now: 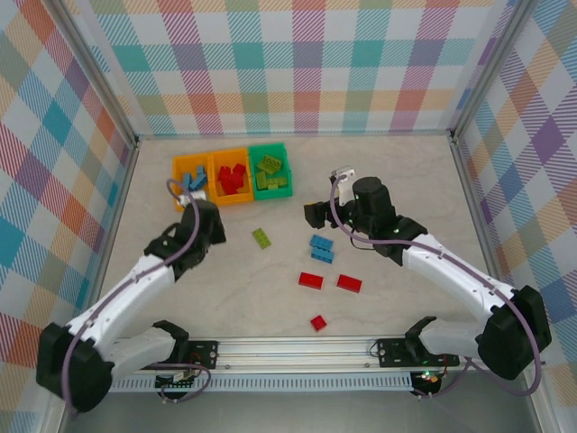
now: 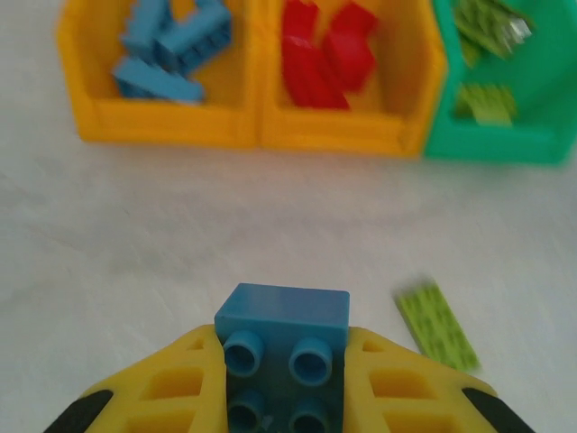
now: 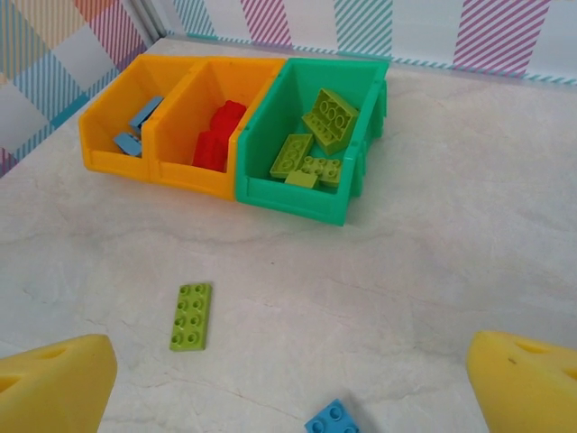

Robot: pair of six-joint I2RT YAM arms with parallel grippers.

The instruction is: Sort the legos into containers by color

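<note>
Sorting looks more than half done. Three bins sit side by side at the far side of the table. The left orange bin has blue bricks in it. The middle orange bin has red bricks. The green bin has green bricks. As far as I can see, no brick is in the wrong bin.

The left gripper is pressed together on a blue brick. The brick sits between the two yellow fingers with its round bumps facing the wrist camera. It is on the near side of the bins, apart from them, and the gripper points toward them. I think this brick goes in the left orange bin next, with the other blue ones.

The right gripper is spread wide and has nothing in it. It hangs over the table near a flat green brick.

Some bricks are left to sort. The flat green brick lies alone in front of the bins. The loose blue bricks lie close together near the middle of the table. Nearer the arms are a red brick, a second red brick and a small red brick. So, besides the blue one being carried, I see about six more bricks to put away.

I see no words, names or labels on the bins, the bricks or the grippers. The walls around the table have a checked pattern with no writing.
</note>
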